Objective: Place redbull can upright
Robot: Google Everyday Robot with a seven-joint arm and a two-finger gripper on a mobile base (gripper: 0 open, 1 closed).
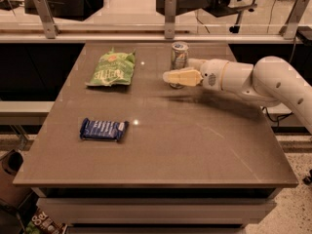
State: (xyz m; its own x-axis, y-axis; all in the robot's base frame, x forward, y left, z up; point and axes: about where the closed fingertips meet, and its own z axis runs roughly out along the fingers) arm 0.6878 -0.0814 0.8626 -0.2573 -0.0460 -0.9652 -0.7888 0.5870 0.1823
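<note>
Gripper: the gripper is reaching in from the right, low over the far middle of the table, and is crossing in front of the lower half of the can.
Grip state: it is open and is not clamping the can.
Redbull can: the redbull can is standing upright on the table, near the far edge, with its shiny top facing up. Its upper half is showing above the gripper and its base is peeking out just below.
Arm: the white arm is stretching across the right side of the table, with its wrist lying level behind the gripper.
Green chip bag: the green chip bag is lying flat to the left of the can, well apart from it.
Blue wrapped bar: the blue wrapped bar is lying flat on the near left part of the table, well apart from both the bag and the can.
Beyond the table: a rail with metal posts is running along behind the far edge.
</note>
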